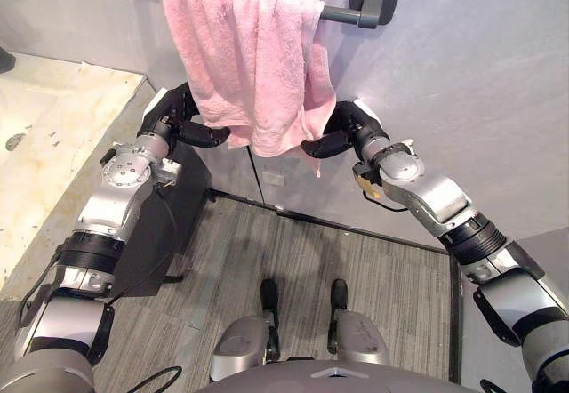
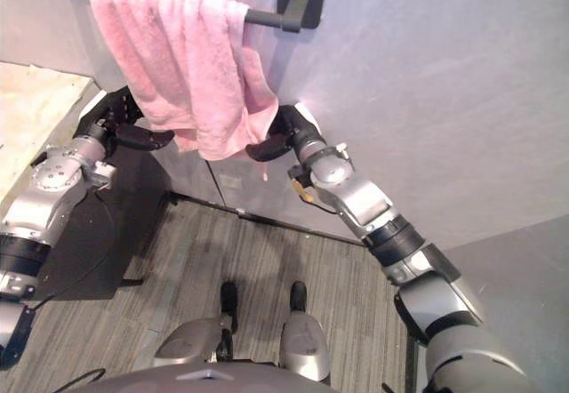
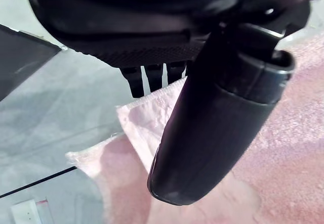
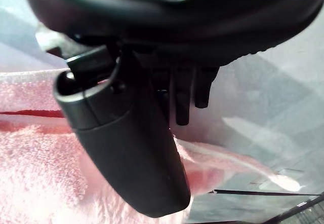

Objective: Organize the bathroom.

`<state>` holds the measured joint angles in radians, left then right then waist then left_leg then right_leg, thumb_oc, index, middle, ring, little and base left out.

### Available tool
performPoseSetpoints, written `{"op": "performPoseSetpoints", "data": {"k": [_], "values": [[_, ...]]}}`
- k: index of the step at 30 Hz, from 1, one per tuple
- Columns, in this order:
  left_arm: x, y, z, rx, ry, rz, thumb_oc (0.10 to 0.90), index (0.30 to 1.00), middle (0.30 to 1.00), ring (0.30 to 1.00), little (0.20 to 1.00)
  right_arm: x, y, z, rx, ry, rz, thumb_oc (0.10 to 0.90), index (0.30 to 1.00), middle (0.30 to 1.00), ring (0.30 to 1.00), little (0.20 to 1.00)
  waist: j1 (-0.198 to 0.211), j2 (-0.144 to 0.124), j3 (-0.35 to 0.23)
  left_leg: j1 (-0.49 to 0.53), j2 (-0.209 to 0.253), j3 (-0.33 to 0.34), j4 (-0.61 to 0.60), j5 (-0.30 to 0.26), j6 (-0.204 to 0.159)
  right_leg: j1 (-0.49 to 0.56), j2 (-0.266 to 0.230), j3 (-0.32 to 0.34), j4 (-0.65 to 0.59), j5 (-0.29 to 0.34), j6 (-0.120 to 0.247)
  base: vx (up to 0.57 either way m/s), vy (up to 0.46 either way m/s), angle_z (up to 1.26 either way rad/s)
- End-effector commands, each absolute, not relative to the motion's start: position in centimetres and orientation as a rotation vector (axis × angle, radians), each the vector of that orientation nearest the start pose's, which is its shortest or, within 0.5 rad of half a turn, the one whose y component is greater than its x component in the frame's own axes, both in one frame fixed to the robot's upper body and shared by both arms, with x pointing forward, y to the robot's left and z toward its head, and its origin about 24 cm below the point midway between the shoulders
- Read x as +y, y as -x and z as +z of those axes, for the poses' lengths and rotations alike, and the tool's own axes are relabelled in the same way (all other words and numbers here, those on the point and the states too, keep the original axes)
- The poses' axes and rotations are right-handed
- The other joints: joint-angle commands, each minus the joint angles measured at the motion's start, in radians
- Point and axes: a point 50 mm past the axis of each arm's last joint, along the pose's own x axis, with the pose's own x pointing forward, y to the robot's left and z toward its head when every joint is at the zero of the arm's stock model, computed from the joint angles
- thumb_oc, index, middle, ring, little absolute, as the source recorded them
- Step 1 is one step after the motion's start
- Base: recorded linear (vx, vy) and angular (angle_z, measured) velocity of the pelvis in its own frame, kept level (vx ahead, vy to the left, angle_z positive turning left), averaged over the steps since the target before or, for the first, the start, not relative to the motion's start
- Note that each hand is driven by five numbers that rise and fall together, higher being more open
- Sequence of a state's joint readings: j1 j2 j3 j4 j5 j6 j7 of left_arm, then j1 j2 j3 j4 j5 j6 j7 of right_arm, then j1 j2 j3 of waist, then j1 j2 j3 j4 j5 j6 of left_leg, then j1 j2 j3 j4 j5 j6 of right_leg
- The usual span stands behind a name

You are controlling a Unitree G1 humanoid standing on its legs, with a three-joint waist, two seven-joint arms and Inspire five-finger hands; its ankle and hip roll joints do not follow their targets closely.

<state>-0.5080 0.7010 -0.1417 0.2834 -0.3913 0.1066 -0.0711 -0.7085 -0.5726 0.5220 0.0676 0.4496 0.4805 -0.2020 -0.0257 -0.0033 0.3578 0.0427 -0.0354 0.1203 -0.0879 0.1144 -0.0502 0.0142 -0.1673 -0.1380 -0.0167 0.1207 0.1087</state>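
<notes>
Left eye view: a pink towel (image 1: 244, 64) hangs bunched and crooked over the wall rail (image 1: 342, 12), so hanging is done and straightening seems left. The left robot hand (image 1: 182, 119) and right robot hand (image 1: 342, 131) flank its lower edge.

Left wrist view: thumb over cloth, fingers behind, hand open.

Right wrist view: the same pose.

No containers visible.

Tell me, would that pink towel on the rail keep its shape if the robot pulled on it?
Probably not. The pink towel hangs in soft folds over the rail, so it looks floppy and would likely stretch or bunch. Draped loose, it could slide off if tugged from one side. The left hand and right hand are open at its lower edges, so neither holds it in place.
</notes>
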Motion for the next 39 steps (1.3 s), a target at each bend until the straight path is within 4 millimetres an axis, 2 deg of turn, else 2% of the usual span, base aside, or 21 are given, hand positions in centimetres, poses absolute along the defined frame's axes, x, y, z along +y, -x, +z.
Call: {"op": "performPoseSetpoints", "data": {"k": [1,5,9,18,24,27,30,31,32,34,39], "values": [[22.3,-34.4,18.8,-0.311,-0.313,-0.138,0.800,0.900,0.900,0.900,0.900,-14.7,-37.4,29.3,-0.404,0.515,-0.074,0.800,0.900,0.900,0.900,0.900,0.039,-0.002,-0.207,0.099,0.098,-0.015,0.084,-0.199,-0.005,-0.090,-0.038,0.014,0.097,-0.073,0.063,0.00,0.000,0.00],[22.6,-34.3,19.0,-0.315,-0.338,-0.136,0.800,0.900,0.900,0.900,0.900,-15.7,-38.0,28.7,-0.325,0.572,-0.069,0.800,0.900,0.900,0.900,0.900,0.047,-0.013,-0.207,0.096,0.106,-0.011,0.077,-0.191,-0.008,-0.086,-0.039,0.003,0.088,-0.069,0.065,0.00,-0.016,0.00],[23.2,-34.1,19.4,-0.318,-0.356,-0.127,0.800,0.900,0.900,0.900,0.900,-16.4,-38.4,28.0,-0.257,0.547,-0.045,0.800,0.900,0.900,0.900,0.900,0.055,-0.022,-0.199,0.091,0.113,-0.007,0.082,-0.189,-0.011,-0.089,-0.042,-0.007,0.087,-0.063,0.067,-0.01,-0.049,-0.01],[23.7,-34.1,19.9,-0.324,-0.380,-0.116,0.800,0.900,0.900,0.900,0.900,-16.7,-38.9,26.2,-0.141,0.473,0.009,0.800,0.900,0.900,0.900,0.900,0.059,-0.028,-0.190,0.086,0.119,0.002,0.087,-0.185,-0.014,-0.086,-0.041,-0.010,0.081,-0.060,0.066,-0.01,-0.021,0.03],[23.6,-34.4,19.9,-0.317,-0.389,-0.110,0.800,0.900,0.900,0.900,0.900,-15.9,-39.5,24.3,-0.060,0.345,0.016,0.800,0.900,0.900,0.900,0.900,0.060,-0.021,-0.190,0.089,0.119,0.004,0.088,-0.186,-0.014,-0.080,-0.039,-0.009,0.083,-0.064,0.062,0.00,-0.003,-0.04],[23.6,-34.5,19.5,-0.302,-0.379,-0.101,0.800,0.900,0.900,0.900,0.900,-14.9,-39.7,22.9,-0.013,0.199,0.051,0.800,0.900,0.900,0.900,0.900,0.065,-0.015,-0.189,0.092,0.119,0.007,0.093,-0.189,-0.016,-0.077,-0.042,-0.019,0.090,-0.069,0.061,-0.01,0.008,-0.05],[23.7,-34.5,19.4,-0.299,-0.379,-0.099,0.800,0.900,0.900,0.900,0.900,-14.5,-39.7,22.6,0.002,0.156,0.065,0.800,0.900,0.900,0.900,0.900,0.066,-0.015,-0.189,0.093,0.119,0.008,0.094,-0.190,-0.016,-0.075,-0.043,-0.020,0.090,-0.069,0.060,0.01,0.003,-0.03],[23.6,-34.6,19.3,-0.294,-0.381,-0.097,0.800,0.900,0.900,0.900,0.900,-13.9,-39.7,22.1,0.024,0.082,0.073,0.800,0.900,0.900,0.900,0.900,0.068,-0.014,-0.191,0.094,0.118,0.008,0.093,-0.190,-0.015,-0.070,-0.042,-0.022,0.088,-0.070,0.059,0.02,0.003,0.07],[23.6,-34.6,19.3,-0.294,-0.381,-0.097,0.800,0.900,0.900,0.900,0.900,-13.9,-39.7,22.1,0.024,0.082,0.073,0.800,0.900,0.900,0.900,0.900,0.068,-0.014,-0.191,0.094,0.118,0.008,0.093,-0.190,-0.015,-0.070,-0.042,-0.022,0.088,-0.070,0.059,0.05,0.005,0.02],[23.3,-34.7,18.8,-0.287,-0.395,-0.106,0.800,0.900,0.900,0.900,0.900,-12.6,-39.8,20.7,0.086,-0.079,0.079,0.800,0.900,0.900,0.900,0.900,0.076,-0.012,-0.201,0.100,0.117,0.005,0.090,-0.191,-0.014,-0.060,-0.041,-0.027,0.082,-0.073,0.057,0.05,0.008,-0.16],[23.2,-34.8,18.7,-0.280,-0.398,-0.109,0.800,0.900,0.900,0.900,0.900,-12.5,-40.0,20.4,0.091,-0.090,0.063,0.800,0.900,0.900,0.900,0.900,0.080,-0.010,-0.207,0.102,0.118,0.004,0.086,-0.188,-0.015,-0.056,-0.038,-0.030,0.080,-0.072,0.056,0.02,0.007,0.04]]}}
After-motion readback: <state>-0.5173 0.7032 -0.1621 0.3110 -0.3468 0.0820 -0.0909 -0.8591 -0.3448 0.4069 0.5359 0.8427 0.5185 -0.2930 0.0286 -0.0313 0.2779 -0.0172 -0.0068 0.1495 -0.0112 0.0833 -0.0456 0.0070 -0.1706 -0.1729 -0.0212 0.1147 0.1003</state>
